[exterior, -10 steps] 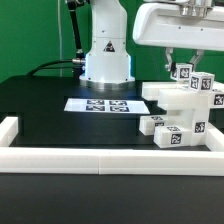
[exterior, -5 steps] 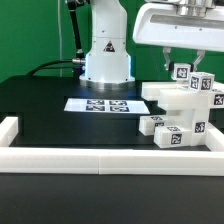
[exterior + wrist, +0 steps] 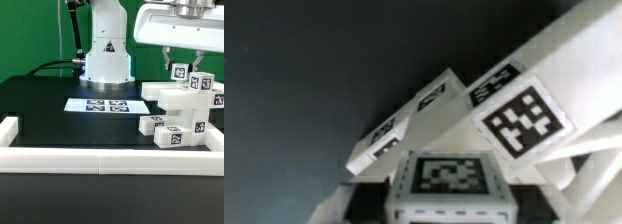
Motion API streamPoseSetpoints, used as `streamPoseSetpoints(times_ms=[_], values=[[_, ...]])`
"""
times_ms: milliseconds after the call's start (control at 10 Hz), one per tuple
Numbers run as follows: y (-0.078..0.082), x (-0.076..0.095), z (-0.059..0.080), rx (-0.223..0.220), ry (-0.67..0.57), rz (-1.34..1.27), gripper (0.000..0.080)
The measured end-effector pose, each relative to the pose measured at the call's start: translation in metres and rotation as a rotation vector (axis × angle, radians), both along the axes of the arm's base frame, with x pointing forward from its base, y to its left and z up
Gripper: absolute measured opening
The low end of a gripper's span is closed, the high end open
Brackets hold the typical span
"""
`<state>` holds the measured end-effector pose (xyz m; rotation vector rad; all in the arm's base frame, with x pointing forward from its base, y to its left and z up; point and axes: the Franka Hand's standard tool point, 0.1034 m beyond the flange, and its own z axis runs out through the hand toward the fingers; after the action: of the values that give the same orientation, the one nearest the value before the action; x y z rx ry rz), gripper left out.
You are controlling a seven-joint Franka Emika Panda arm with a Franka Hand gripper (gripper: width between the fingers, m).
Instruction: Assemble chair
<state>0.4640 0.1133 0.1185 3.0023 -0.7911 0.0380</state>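
Nearest, the white border rail (image 3: 100,152) runs along the bench (image 3: 50,105) edge. Behind it the chair (image 3: 185,108) pieces are stacked at the exterior view's right. The fingers (image 3: 171,60) hover above them unchanged; they are part open, closed on a tagged piece.

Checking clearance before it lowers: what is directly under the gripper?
Under the gripper stands the chair, one of its tagged top pieces between the fingertips. The wrist view shows tagged white blocks; the fingers hold one of them.
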Motion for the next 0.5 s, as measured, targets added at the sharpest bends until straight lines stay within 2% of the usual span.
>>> streamPoseSetpoints(times_ms=[500], values=[[0.0026, -0.0008, -0.0004, 0.019, -0.006, -0.295, 0.0289]])
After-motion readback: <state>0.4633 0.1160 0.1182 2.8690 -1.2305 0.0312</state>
